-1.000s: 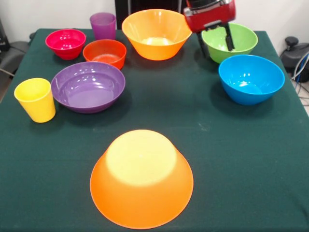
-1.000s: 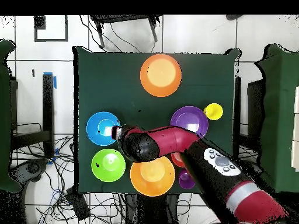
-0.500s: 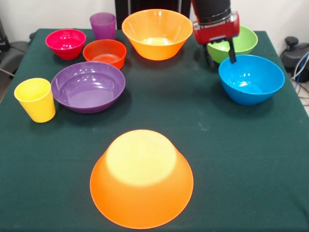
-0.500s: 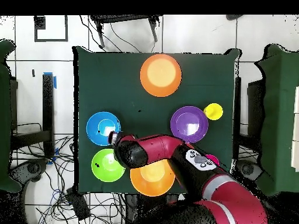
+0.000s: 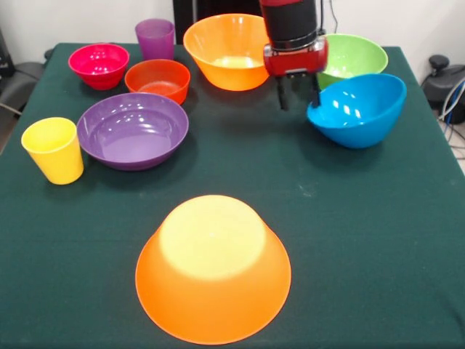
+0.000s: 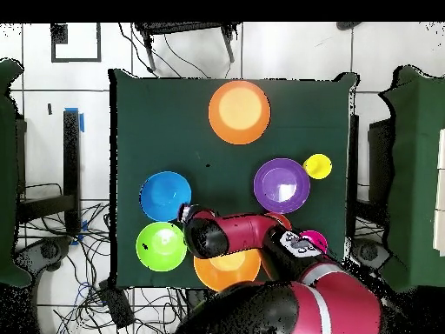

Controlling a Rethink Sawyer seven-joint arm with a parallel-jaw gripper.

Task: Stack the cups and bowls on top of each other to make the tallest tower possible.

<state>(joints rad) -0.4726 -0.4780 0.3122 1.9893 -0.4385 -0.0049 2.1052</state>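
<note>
My gripper [image 5: 298,103] hangs open at the blue bowl [image 5: 360,109], and one finger [image 5: 316,93] touches its near rim. That bowl is tilted a little, against the green bowl [image 5: 356,57]. A large orange bowl [image 5: 232,51] stands upright behind the gripper. Another large orange bowl [image 5: 213,269] lies upside down at the front. To the left are the purple bowl [image 5: 133,129], yellow cup [image 5: 53,150], orange-red bowl [image 5: 158,78], pink-red bowl [image 5: 99,64] and purple cup [image 5: 155,38]. In the overhead view my gripper [image 6: 185,211] sits beside the blue bowl [image 6: 165,196].
All of this stands on a table under a dark green cloth [image 5: 305,203]. In the overhead view my arm [image 6: 252,235] covers most of the upright orange bowl [image 6: 222,268] and the small bowls. Cables lie on the floor around the table.
My gripper has swung left from the green bowl and dropped to the blue bowl's rim. The blue bowl has slid left and tipped up from flat.
</note>
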